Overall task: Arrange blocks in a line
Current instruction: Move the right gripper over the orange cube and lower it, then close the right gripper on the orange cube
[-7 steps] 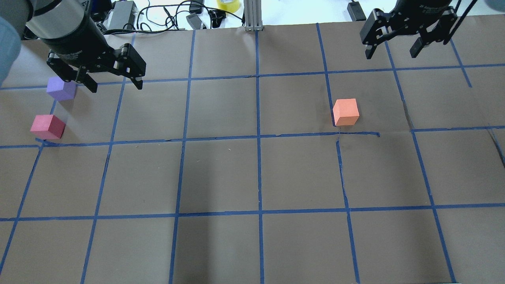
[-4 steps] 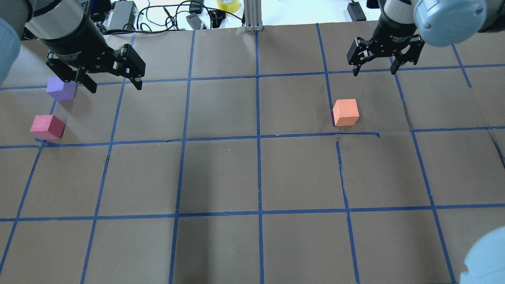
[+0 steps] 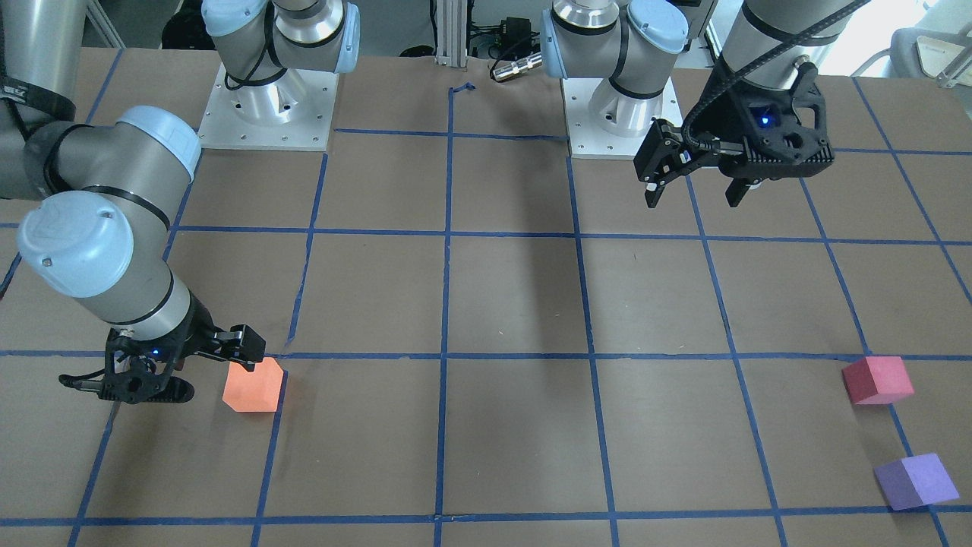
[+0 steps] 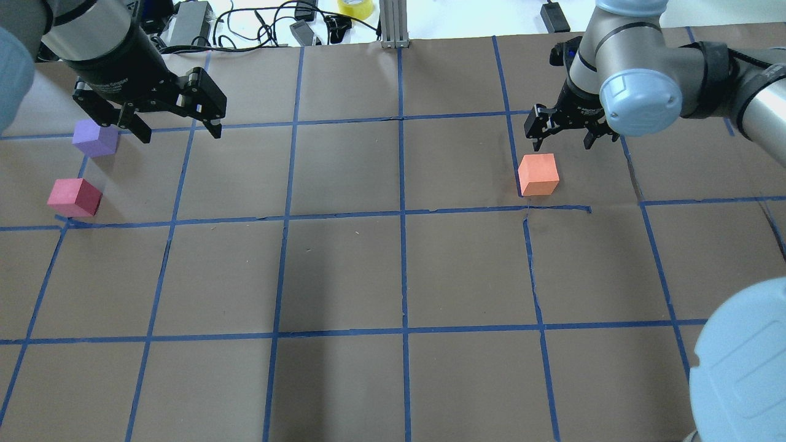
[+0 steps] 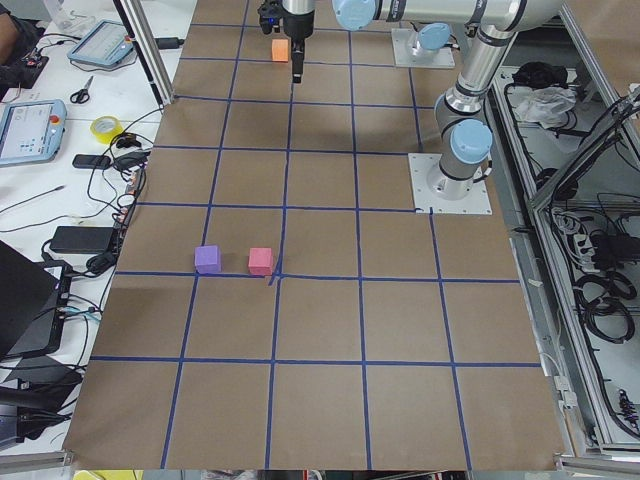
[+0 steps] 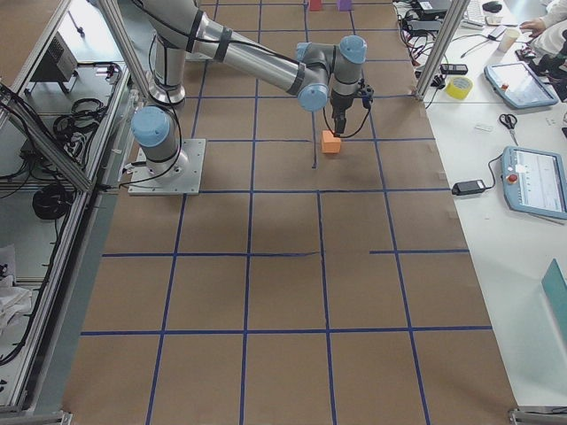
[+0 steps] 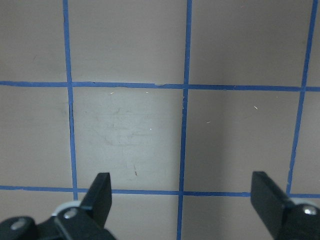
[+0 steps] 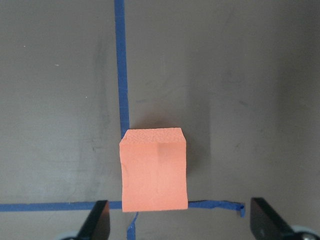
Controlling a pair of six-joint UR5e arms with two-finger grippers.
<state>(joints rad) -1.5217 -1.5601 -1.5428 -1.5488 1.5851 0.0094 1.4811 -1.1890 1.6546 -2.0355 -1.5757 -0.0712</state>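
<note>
The orange block rests on the brown table right of centre, on a blue tape line. My right gripper is open and low just behind it; in the right wrist view the orange block lies just ahead of the open fingers, left of centre and untouched. The purple block and the red-pink block sit close together at the far left. My left gripper is open and empty, hovering high over open table, well away from the purple block; its wrist view shows only table between its fingers.
Cables, power bricks and a yellow tape roll lie beyond the table's back edge, beside an aluminium post. My right arm's elbow hangs over the front right corner. Both arm bases stand on the robot's side.
My right gripper has come down from the back right corner, moving left and nearer, to just behind the orange block. The left gripper and all three blocks have not moved.
</note>
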